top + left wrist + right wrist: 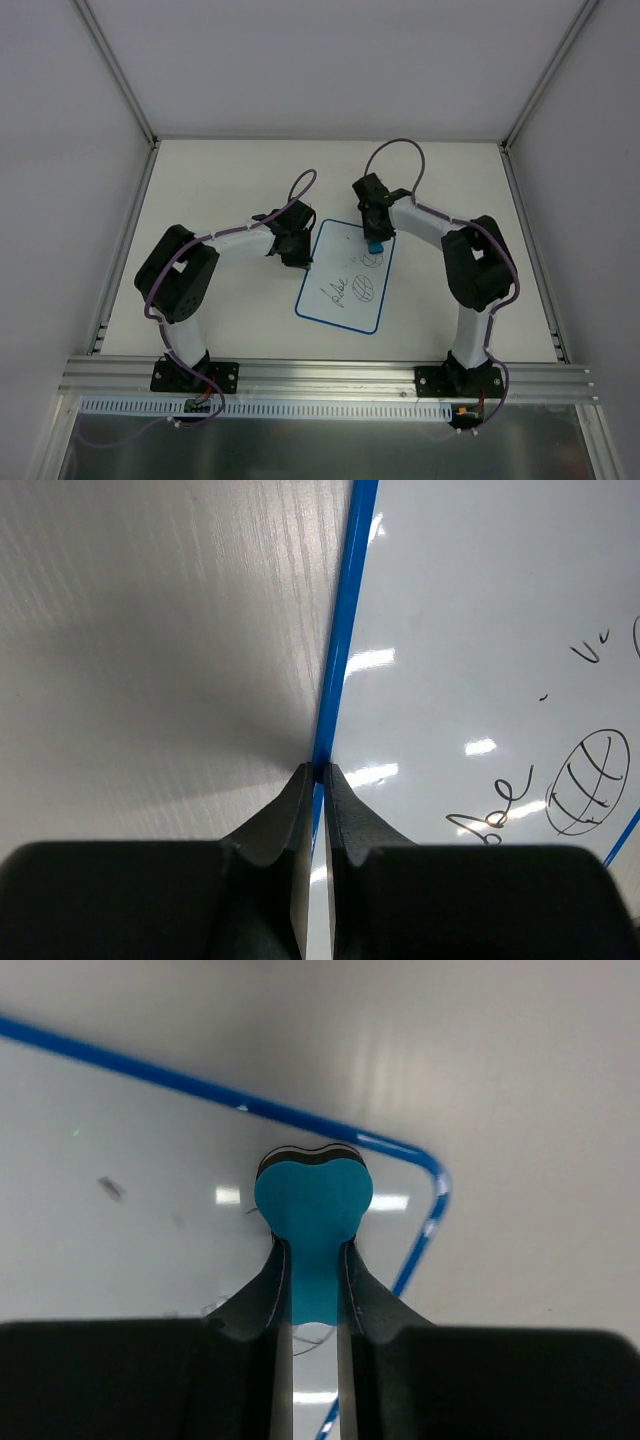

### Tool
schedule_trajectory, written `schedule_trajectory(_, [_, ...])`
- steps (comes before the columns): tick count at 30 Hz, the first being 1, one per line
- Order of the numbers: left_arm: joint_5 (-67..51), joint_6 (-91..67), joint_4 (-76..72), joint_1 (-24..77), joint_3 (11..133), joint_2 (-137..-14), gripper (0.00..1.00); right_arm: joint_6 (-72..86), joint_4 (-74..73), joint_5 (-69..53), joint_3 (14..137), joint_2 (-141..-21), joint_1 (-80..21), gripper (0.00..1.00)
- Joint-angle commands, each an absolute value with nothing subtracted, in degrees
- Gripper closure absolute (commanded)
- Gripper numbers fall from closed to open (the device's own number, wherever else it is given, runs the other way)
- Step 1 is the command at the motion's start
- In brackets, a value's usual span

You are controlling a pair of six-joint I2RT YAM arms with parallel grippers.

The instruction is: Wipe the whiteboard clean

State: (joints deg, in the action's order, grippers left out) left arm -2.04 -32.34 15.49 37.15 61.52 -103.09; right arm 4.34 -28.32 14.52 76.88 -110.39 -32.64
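Observation:
The whiteboard (335, 262) lies flat on the table, white with a thin blue border, with a black cursive scribble (338, 291) and a hatched circle (365, 289) on its near half. My left gripper (298, 254) is shut, its tips on the board's left border (340, 650). In the left wrist view the gripper (320, 771) stands on the blue edge, and the hatched circle (590, 798) shows at the right. My right gripper (375, 235) is shut on the blue eraser (374, 245) and holds it down on the board's far right corner. The right wrist view shows the gripper (312, 1250), the eraser (312, 1195) and the board (130, 1210).
The table (220, 200) is a pale surface with white walls on three sides and metal frame posts (120, 70). An aluminium rail (320, 375) runs along the near edge under both arm bases. Purple cables loop over both arms.

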Motion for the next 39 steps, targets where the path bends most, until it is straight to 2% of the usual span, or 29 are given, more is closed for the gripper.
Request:
schedule_trajectory(1, [-0.35, -32.43, 21.53, 38.06, 58.36, -107.58, 1.00, 6.06, -34.81, 18.72, 74.18, -109.43, -27.26, 1.00])
schedule_trajectory(6, [-0.35, -32.34, 21.53, 38.06, 58.62, -107.84, 1.00, 4.14, -34.72, 14.77, 76.02, -110.74, -28.82, 1.00])
schedule_trajectory(11, [-0.35, -32.26, 21.53, 38.06, 58.62, -107.84, 1.00, 4.22, -34.80, 11.01, 79.88, -115.12, -34.62, 1.00])
schedule_trajectory(20, [-0.79, -31.99, 21.53, 38.06, 58.89, -108.02, 1.00, 6.94, -40.07, 7.30, 95.51, -124.62, -38.76, 1.00])
schedule_trajectory(24, [-0.70, -32.17, 21.53, 38.06, 58.62, -107.84, 1.00, 8.35, -41.04, 6.24, 98.52, -127.00, -39.81, 1.00])
schedule_trajectory(30, [-0.70, -32.17, 21.53, 38.06, 58.71, -107.93, 1.00, 8.44, -40.87, 9.75, 96.07, -124.64, -38.68, 1.00])
schedule_trajectory(39, [-0.62, -32.26, 21.53, 38.06, 58.80, -108.19, 1.00, 7.21, -34.99, 12.83, 76.74, -112.16, -31.38, 1.00])
